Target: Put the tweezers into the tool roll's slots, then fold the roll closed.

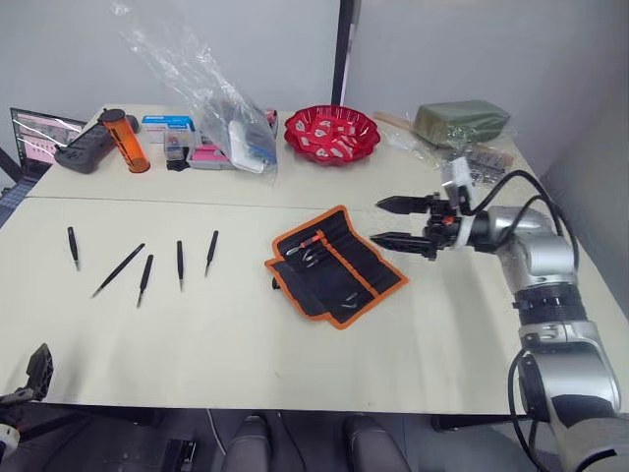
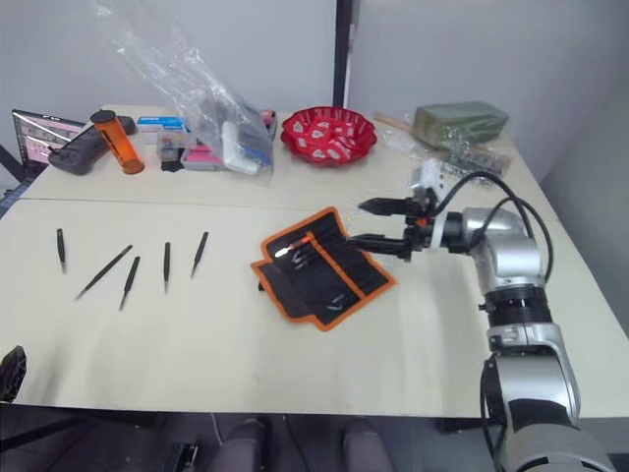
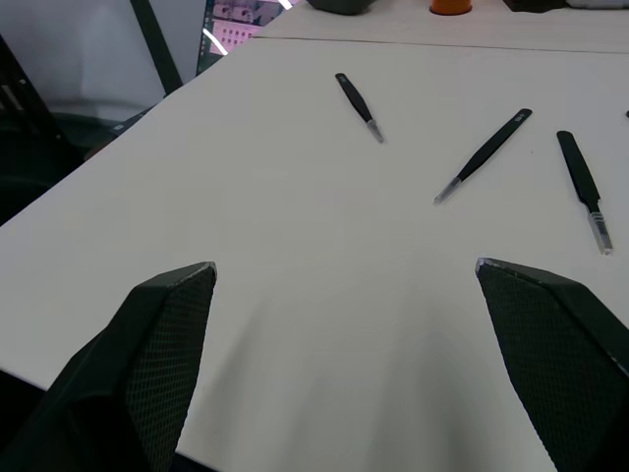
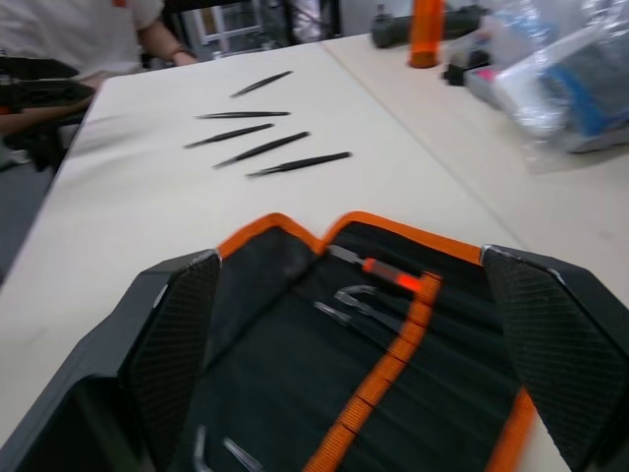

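1. The tool roll lies unfolded on the pale worktop, a little right of the middle, its inner face up and its orange binding showing round the edge and along a central strip.
2. The slots on that inner face hold a few small metal tools, one with an orange-red handle.
3. The five tweezers lie loose on the worktop well to the left of the roll, side by side in a rough row, apart from one another.
4. The right hand hovers just beside the roll's right edge, fingers spread wide and holding nothing.
5. The left hand is low at the near left edge of the worktop, wide open and empty, with the tweezers ahead of it.
6. Along the far side stand a red bowl, a clear plastic bag and an orange cylinder.
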You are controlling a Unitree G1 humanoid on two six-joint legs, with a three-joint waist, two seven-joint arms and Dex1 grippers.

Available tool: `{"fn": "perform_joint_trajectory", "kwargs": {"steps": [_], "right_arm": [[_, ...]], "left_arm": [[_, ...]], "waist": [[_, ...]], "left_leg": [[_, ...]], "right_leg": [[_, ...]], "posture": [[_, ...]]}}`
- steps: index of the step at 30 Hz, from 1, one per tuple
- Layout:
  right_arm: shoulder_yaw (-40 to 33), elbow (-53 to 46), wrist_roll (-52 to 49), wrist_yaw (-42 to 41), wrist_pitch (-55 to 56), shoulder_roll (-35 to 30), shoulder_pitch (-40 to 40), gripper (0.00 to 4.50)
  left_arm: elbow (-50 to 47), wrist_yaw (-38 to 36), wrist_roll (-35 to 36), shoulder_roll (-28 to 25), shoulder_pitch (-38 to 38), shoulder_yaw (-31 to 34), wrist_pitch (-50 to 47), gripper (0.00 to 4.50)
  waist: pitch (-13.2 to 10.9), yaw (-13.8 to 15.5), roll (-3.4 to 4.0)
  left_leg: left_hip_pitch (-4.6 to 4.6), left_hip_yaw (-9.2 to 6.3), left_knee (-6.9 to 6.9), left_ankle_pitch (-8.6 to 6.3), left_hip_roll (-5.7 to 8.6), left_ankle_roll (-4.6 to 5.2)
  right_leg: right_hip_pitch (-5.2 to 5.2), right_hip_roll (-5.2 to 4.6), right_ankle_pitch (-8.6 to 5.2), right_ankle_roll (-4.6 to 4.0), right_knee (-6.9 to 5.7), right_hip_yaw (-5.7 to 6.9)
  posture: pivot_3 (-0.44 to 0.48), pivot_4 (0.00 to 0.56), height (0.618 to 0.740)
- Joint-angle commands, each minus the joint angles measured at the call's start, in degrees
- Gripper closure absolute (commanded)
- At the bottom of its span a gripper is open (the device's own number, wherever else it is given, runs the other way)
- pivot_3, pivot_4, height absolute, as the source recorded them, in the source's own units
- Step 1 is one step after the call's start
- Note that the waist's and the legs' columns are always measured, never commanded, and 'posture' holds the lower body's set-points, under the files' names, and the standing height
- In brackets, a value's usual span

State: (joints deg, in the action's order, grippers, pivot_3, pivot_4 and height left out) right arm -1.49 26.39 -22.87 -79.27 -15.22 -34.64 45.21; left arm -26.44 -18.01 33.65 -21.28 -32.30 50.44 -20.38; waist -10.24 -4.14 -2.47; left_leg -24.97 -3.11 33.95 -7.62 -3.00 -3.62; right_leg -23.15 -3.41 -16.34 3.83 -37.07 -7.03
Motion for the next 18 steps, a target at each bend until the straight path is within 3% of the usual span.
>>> {"fn": "perform_joint_trajectory", "kwargs": {"steps": [1,9,18], "right_arm": [[-0.54,-3.27,-4.39,-10.26,-4.73,-4.68,-1.46,0.02],[-2.94,-8.85,-7.55,-10.43,-6.71,-7.28,-7.59,0.02],[-4.6,-16.48,-9.91,-4.28,-10.21,-6.77,-12.86,0.02]], "left_arm": [[0.65,-1.49,0.67,-2.18,0.19,-0.01,-0.82,0.0],[-1.79,-1.35,1.86,-3.1,1.86,-1.2,-3.02,0.0],[1.75,4.89,-1.0,-5.93,10.76,-3.49,-7.37,0.0]], "waist": [[0.0,0.04,0.01],[-0.01,0.17,0.02],[0.0,0.5,0.01]], "left_leg": [[0.0,0.0,-0.01,0.0,0.0,0.01],[0.02,0.01,0.04,0.01,0.0,0.01],[0.02,-0.01,0.08,0.02,0.01,0.02]], "right_leg": [[0.01,0.0,0.05,0.05,-0.01,0.0],[0.02,0.0,-0.01,0.03,-0.02,-0.02],[0.06,0.0,0.1,0.22,-0.04,-0.01]], "posture": [[0.0,0.15,0.729],[0.0,0.15,0.729],[0.0,0.15,0.729]]}}
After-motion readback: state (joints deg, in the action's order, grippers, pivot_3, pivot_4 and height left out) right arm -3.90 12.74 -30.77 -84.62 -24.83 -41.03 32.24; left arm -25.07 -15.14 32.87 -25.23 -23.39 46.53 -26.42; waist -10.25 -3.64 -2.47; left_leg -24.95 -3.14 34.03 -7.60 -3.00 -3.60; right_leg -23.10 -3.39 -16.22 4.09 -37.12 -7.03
